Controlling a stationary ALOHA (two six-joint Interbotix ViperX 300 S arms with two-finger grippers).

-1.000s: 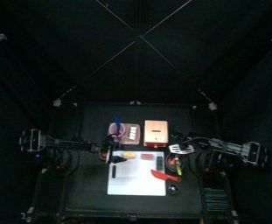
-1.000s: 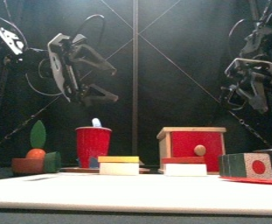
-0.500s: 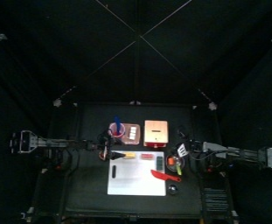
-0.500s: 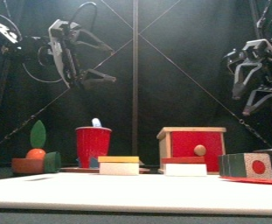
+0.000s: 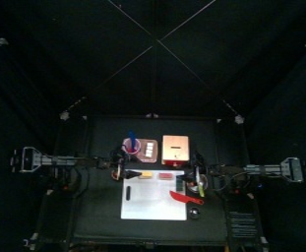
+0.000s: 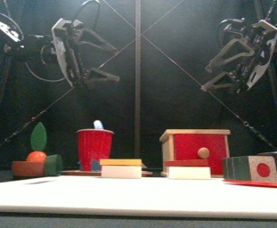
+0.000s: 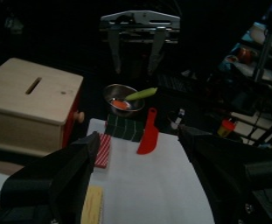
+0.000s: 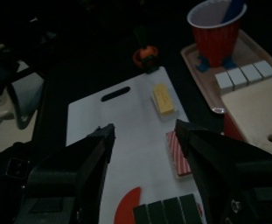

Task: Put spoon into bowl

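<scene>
Pincers (image 6: 91, 62) open; writing apparently illegible.

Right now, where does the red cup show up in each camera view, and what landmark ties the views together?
Top view: the red cup is left of centre, toward the table's back.
Front view: left of centre, standing upright.
Left wrist view: not in it.
Right wrist view: near that picture's upper right corner.
Shared landmark: the wooden box, in all four views.
</scene>
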